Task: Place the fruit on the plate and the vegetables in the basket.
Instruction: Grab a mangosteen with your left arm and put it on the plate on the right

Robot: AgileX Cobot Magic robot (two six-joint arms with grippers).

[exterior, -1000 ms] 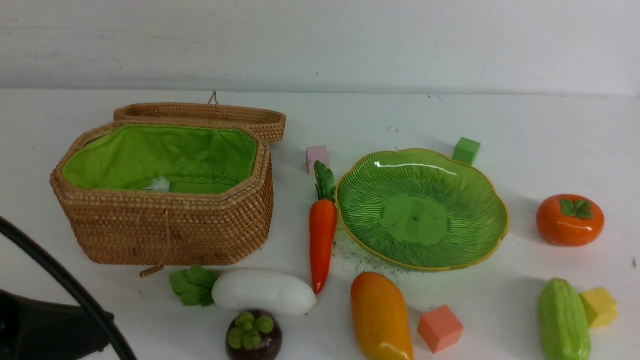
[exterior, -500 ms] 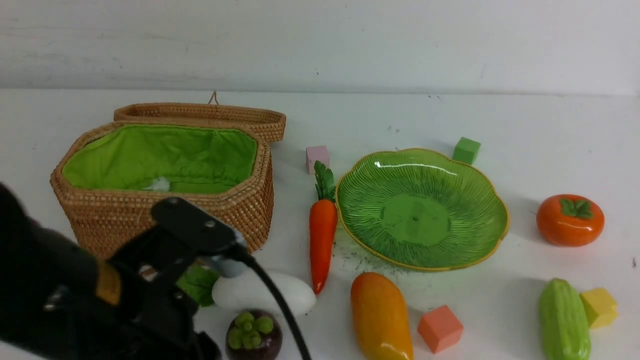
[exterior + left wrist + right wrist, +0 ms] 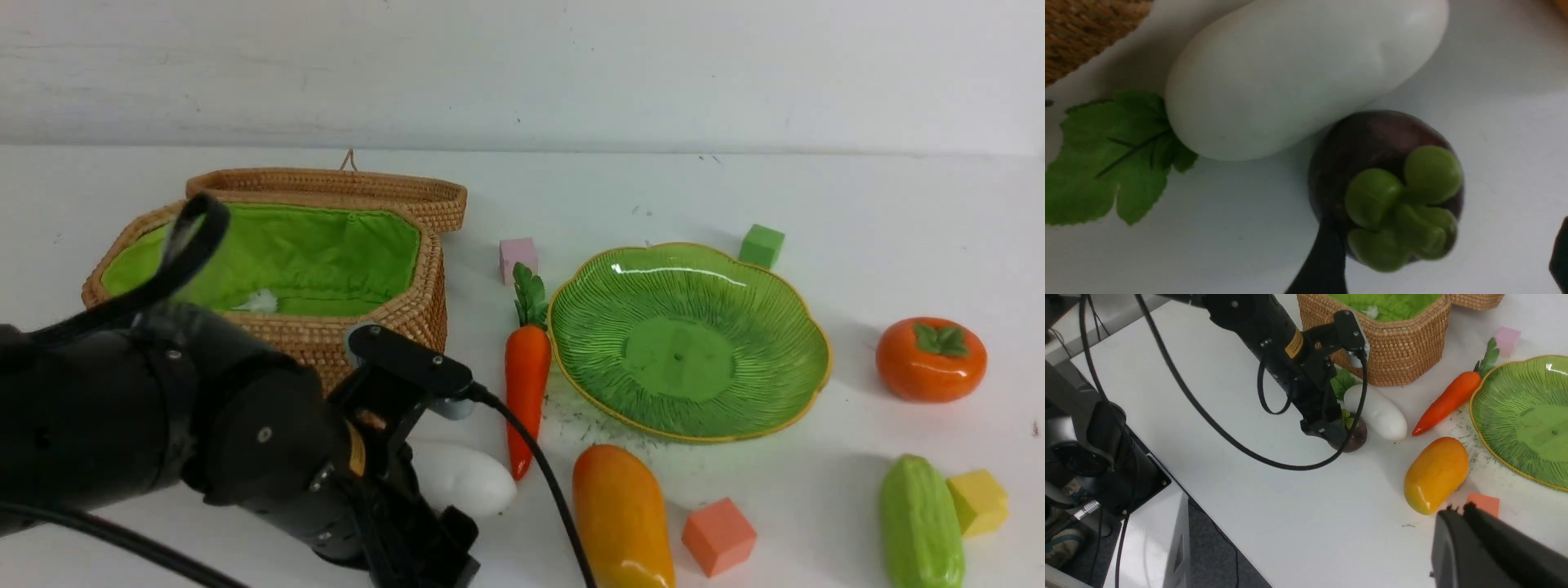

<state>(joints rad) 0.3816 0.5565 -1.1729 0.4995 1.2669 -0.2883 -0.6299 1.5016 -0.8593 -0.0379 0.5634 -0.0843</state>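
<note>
1. The round dark purple mangosteen with green lobes (image 3: 1372, 147) sits on the white bench (image 3: 857, 204), pressed close against the white oblong radish with green leaves (image 3: 1298, 77). Both lie just in front of the basket.
2. The black left arm (image 3: 163, 425) reaches down over that pair. The left jaws stand wide apart and grip nothing. One dark finger (image 3: 1323, 261) is right at the mangosteen's side and the other shows only at the edge of the left wrist view, so the fruit lies between them.
3. The right jaws appear in the right wrist view as two dark tips (image 3: 1447, 510) drawn narrow together, holding nothing, above the bench near the mango.
4. The large octagonal woven tan wicker basket with bright green cloth lining (image 3: 408, 314) stands at the left of the bench, its attached wicker lid (image 3: 367, 184) lying open behind it.
5. The orange carrot with a green top (image 3: 526, 384) lies between the basket and the plate, its side just beside the plate's rim.
6. The wide shallow glossy green plate with ribbed surface and thin yellow rim (image 3: 767, 408) sits right of centre.
7. The elongated orange-yellow mango (image 3: 620, 514) lies in front of the plate, a salmon foam cube (image 3: 718, 535) just beside it.
8. The squat orange persimmon with a green calyx (image 3: 931, 359) stands on the bench to the right of the plate.
9. The light green ridged cucumber (image 3: 920, 523) lies at the front right, touching a yellow foam cube (image 3: 977, 501).
10. A pink foam cube (image 3: 518, 256) sits behind the carrot's leaves, and a green foam cube (image 3: 762, 245) behind the plate.
</note>
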